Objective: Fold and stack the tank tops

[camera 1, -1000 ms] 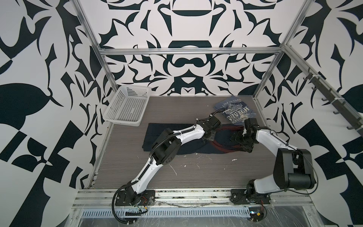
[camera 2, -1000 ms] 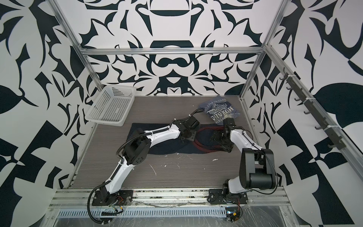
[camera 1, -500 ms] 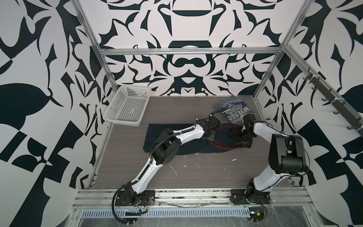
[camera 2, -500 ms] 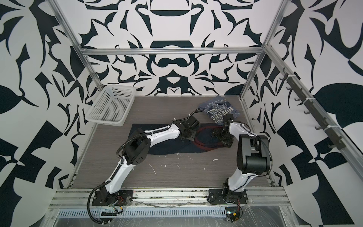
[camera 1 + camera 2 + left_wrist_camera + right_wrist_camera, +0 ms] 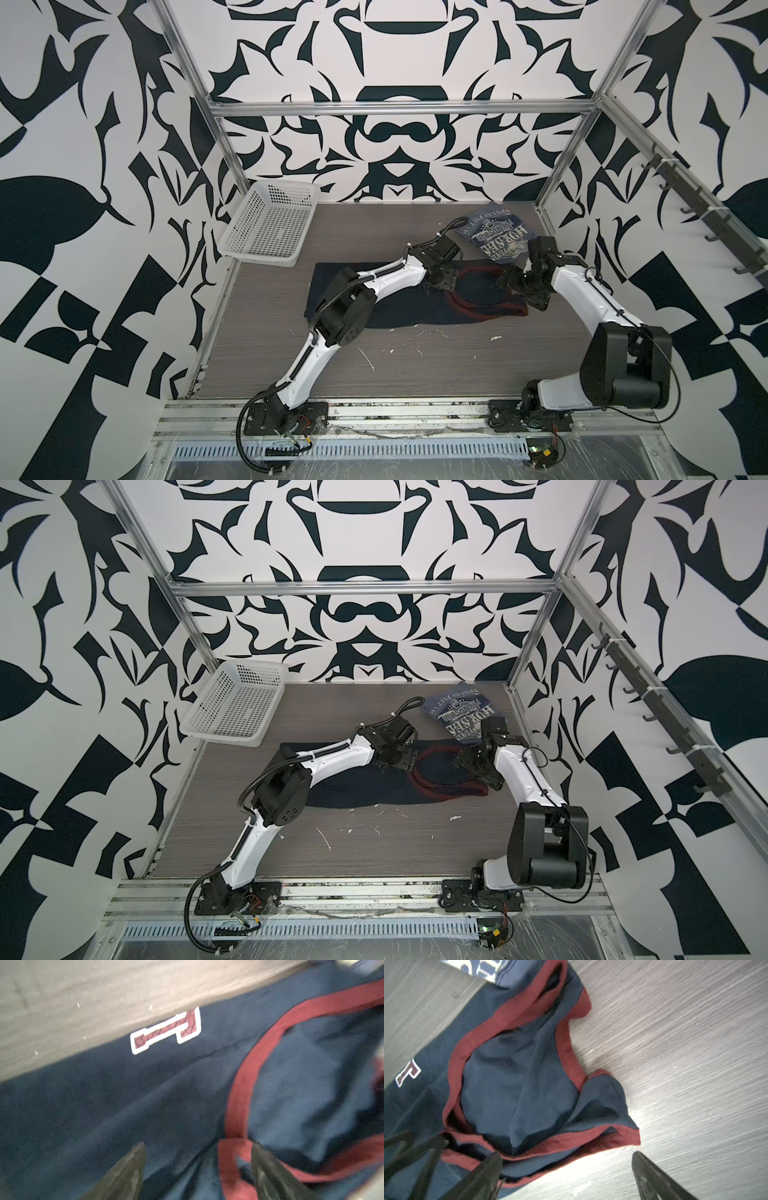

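The navy tank top lies spread across the middle of the table, its red-trimmed straps toward the right. A slate-blue tank top with pale lettering lies at the back right, its edge touching the navy one. My left gripper hovers low over the navy cloth, open, with a red strap lying under its spread fingers. My right gripper is open beside the strap end of the navy cloth, one finger over the hem and one over bare table.
A white perforated basket leans at the back left corner. The wood-grain table carries small white flecks near the front. Metal frame posts and patterned walls close in the sides and back.
My left gripper's jaws have spread wide and let go of the navy cloth. The right arm's elbow swung in and back out, while its gripper stayed open by the straps.
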